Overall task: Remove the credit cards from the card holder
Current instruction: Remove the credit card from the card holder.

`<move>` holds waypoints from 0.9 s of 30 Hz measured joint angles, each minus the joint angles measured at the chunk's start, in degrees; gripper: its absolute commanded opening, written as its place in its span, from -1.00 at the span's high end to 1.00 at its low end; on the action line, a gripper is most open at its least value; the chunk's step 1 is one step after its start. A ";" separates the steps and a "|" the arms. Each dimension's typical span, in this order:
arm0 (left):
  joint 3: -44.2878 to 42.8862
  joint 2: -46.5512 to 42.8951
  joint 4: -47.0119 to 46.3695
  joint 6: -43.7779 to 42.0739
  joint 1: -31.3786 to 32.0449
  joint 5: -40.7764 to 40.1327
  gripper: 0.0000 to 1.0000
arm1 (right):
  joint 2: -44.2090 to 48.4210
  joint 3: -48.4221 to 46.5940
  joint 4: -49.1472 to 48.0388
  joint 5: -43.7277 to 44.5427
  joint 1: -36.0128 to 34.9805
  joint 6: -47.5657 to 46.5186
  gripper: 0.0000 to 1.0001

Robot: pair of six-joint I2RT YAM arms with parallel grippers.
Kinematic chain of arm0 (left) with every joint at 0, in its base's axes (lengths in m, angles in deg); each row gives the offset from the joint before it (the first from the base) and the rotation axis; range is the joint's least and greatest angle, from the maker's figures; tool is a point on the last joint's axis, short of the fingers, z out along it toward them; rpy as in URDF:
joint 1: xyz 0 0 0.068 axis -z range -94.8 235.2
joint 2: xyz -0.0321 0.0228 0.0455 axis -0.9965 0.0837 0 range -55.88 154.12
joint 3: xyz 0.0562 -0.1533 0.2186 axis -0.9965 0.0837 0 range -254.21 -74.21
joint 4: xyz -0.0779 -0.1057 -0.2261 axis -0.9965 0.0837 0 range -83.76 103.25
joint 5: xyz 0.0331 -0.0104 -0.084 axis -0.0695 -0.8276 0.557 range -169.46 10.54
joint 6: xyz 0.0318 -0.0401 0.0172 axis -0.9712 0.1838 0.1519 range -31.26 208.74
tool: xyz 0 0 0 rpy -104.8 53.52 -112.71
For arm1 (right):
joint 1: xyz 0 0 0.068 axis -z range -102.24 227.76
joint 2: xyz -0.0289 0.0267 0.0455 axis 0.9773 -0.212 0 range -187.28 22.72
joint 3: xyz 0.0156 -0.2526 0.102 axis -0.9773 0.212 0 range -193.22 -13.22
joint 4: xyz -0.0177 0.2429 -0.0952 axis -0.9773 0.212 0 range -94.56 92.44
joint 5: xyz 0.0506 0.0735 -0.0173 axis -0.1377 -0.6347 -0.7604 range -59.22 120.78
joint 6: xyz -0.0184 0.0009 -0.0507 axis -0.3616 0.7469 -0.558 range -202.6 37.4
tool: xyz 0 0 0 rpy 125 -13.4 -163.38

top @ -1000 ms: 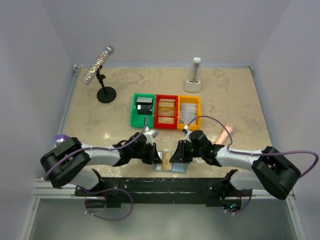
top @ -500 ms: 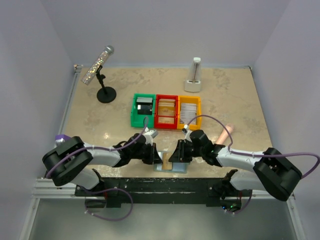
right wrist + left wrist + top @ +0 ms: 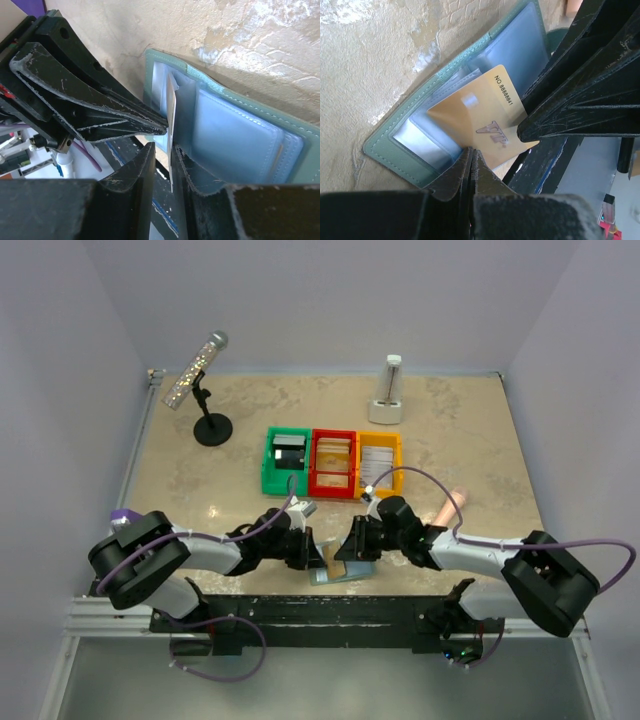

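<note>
**Card holder (image 3: 517,47): finish the pull cleanly**

Left gripper (image 3: 470,159): clenched, tips down on the card holder's near panel, right at the lower corner of the credit card (image 3: 480,117). Can't tell whether it nips the pocket film or only pins the panel. Either way it's the anchor. I'd press there, not lift.

Card holder: lies open on the table (image 3: 380,50) by the near edge, between the two grippers, clear pockets facing up.

Credit card: tan, roughly half out of its pocket, tilted up off the panel, free end toward the right side.

Right gripper (image 3: 165,150): jaws a little apart, astride the card's free edge. The card sits against one finger and a gap shows on the other side, so I read it as not clamped.

My call for doing it well:
- close fully on the card before any pull, biting well past the edge
- pull along the pocket's axis, low, away from the left gripper; pulling upward would likely drag the card holder along
- go slow; if the card holder slides, stop and re-pin
- risk: a thin card can slip or flex out sideways
</note>
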 measured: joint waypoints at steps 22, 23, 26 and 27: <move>0.31 -0.76 0.57 0.24 0.02 -0.44 1.00 | 2.60 -0.20 4.20 0.42 0.00 -2.10 1.00; 0.31 -0.79 0.66 0.37 0.02 -0.46 1.00 | 3.17 -0.20 4.76 0.50 0.00 -2.29 1.00; 0.31 -0.79 0.83 0.85 0.04 -0.55 1.00 | 4.46 -0.24 6.16 0.63 0.04 -2.89 1.00; 0.31 -0.79 0.87 0.92 0.04 -0.63 1.00 | 4.81 -0.26 6.60 0.70 0.09 -3.06 1.00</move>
